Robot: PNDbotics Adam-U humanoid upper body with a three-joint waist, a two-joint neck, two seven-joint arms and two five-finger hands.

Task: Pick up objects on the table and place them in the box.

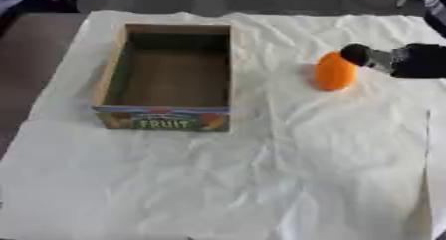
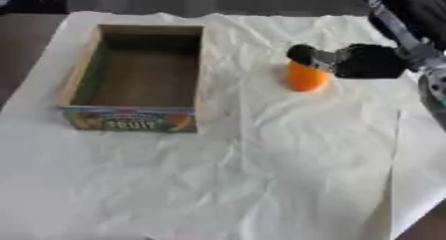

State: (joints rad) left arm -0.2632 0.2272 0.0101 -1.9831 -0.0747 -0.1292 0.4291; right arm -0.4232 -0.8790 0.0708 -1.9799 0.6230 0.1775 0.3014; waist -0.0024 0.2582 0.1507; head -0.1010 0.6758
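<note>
Crumpled white sheet (image 1: 261,174) over desk; left eye view: box (image 1: 109,69) empty, orange object (image 1: 334,73) outside, nothing placed yet. Right eye view: right hand (image 2: 366,60) in the air, well above orange object; fingers' opening impossible to tell.

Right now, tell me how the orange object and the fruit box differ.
The orange object is small, rounded and plain orange; the box is large, rectangular and brown, with a colourful FRUIT label on its front. The right hand is in the air, well above the orange object; nothing touches the box. The orange object is solid-looking, while the box is open-topped and empty. Both sit on the white sheet.
</note>
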